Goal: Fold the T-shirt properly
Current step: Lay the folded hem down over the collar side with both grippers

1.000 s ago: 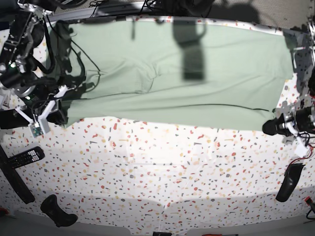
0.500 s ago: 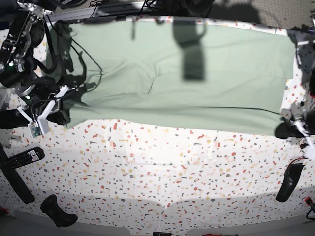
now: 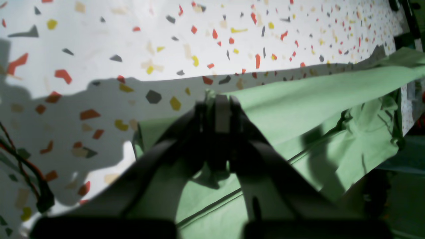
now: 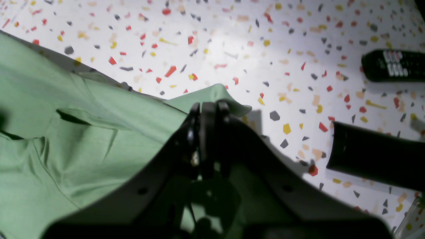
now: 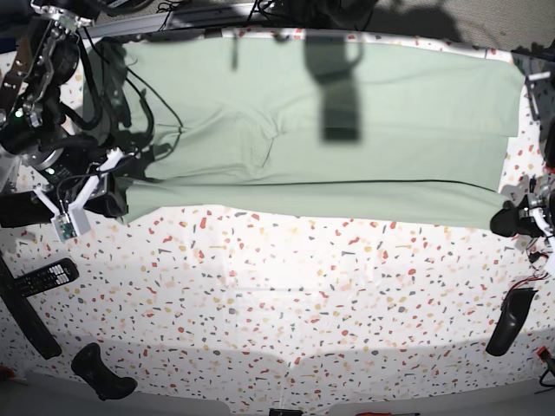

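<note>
The left tool has drawn the near hem of the T-shirt (image 5: 321, 130) toward 3 o'clock since the earlier base frames, pulling it taut and straighter. Left tool (image 3: 217, 109) clamped on a hem corner, right tool (image 4: 209, 111) clamped on the opposite corner, cloth bunched between the jaws. Shirt spans the far half of the table (image 5: 286, 295), lifted at both gripped ends. Step looks like stretching before a fold; next move likely needs both corners carried evenly. Wide bare table toward 6 o'clock; remote (image 5: 43, 277) and dark objects sit near the 8 o'clock edge, cables crowd the right arm
</note>
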